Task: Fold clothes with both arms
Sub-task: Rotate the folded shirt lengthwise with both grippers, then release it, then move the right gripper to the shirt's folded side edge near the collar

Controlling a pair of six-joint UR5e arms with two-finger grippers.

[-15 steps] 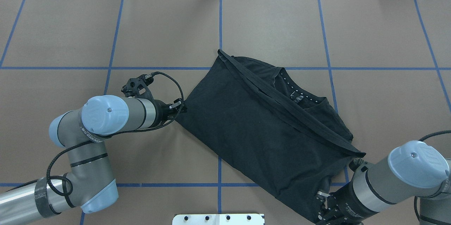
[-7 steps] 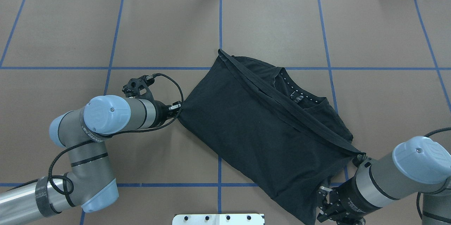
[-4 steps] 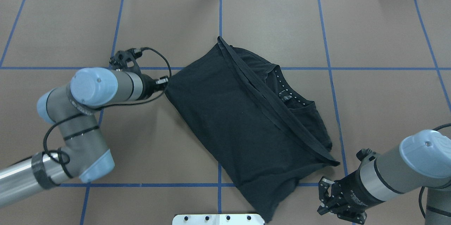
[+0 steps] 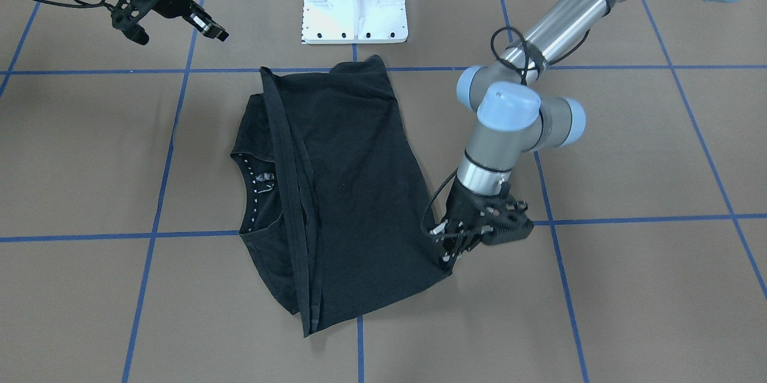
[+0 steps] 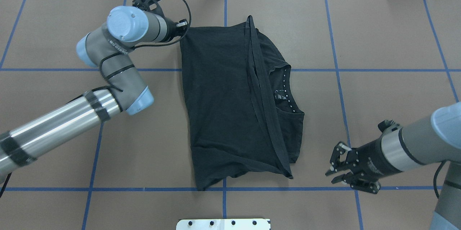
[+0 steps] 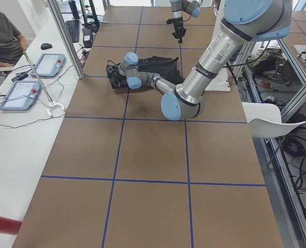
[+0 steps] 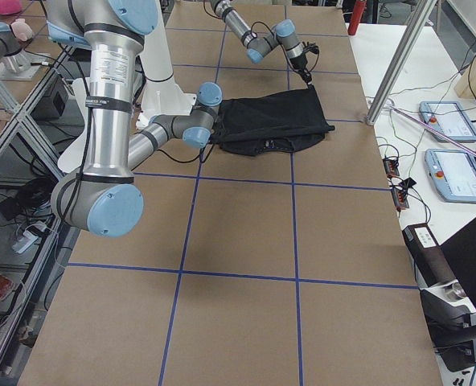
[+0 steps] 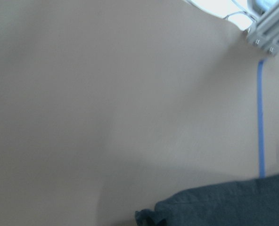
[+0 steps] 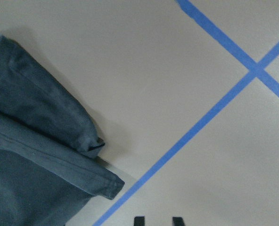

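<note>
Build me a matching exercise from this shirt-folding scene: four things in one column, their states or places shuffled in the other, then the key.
Things:
1. left gripper
2. right gripper
3. T-shirt
4. pedestal

States or places:
A. open, clear of the cloth
B. black, lying flat, partly folded over
C. closed on a shirt corner
D. white, on the robot's side of the shirt

Pairs: 1-C, 2-A, 3-B, 4-D

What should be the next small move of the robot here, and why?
Probably the left tool should open and let go of the black T-shirt. It seems to pinch the far corner, while the shirt lies flat, folded lengthwise and about square to the blue tape lines. The right tool is open and apart from the shirt, so nothing else holds it.
</note>
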